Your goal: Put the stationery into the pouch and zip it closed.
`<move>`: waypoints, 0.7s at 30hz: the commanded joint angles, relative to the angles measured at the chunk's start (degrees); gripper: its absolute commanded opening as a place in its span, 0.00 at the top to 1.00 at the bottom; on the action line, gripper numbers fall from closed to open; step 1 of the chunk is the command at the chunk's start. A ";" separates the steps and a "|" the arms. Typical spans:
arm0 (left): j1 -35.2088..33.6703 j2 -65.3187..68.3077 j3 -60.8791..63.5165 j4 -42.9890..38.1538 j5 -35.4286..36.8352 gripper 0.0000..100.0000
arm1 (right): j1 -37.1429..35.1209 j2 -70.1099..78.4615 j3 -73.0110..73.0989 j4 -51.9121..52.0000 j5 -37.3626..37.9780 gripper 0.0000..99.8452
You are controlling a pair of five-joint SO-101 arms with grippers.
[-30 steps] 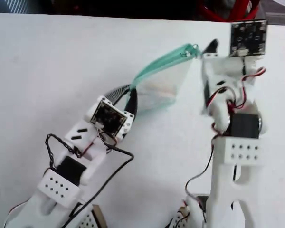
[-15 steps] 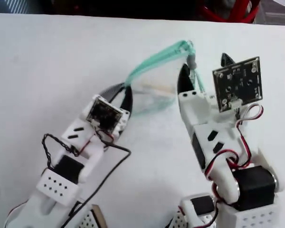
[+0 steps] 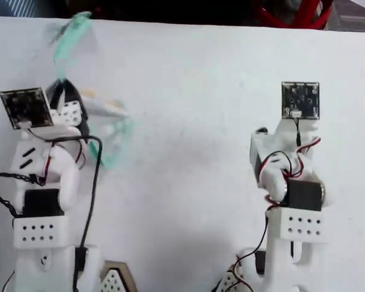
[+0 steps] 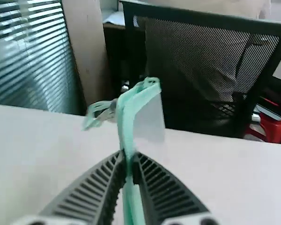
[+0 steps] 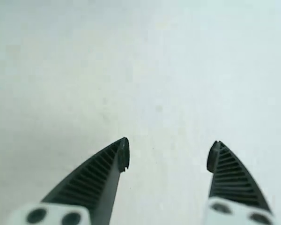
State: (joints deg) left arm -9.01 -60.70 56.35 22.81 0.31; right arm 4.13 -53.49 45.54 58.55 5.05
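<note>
The left hand point(image 4: 127, 158) grips the pouch point(image 4: 147, 117) by its green zip edge, up at ten o'clock over the table point(image 3: 188, 73); the right hand point(image 5: 168, 154) sits wide open and empty at three o'clock; the job looks nearly done, though the zip may need checking.

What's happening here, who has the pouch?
The left pincer is shut on the green zipper edge of the clear pouch and holds it up over the left side of the table. In the high view the pouch is blurred, so its contents and whether the zip is fully closed can't be told. The right pincer is open over bare table and holds nothing.
</note>
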 commanded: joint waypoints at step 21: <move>38.73 7.69 19.96 -23.47 -22.95 0.97 | 0.48 -0.66 16.62 -17.54 -1.05 0.74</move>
State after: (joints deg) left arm 25.71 -57.98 73.76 7.69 -22.02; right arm 4.31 -53.49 62.51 42.20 4.62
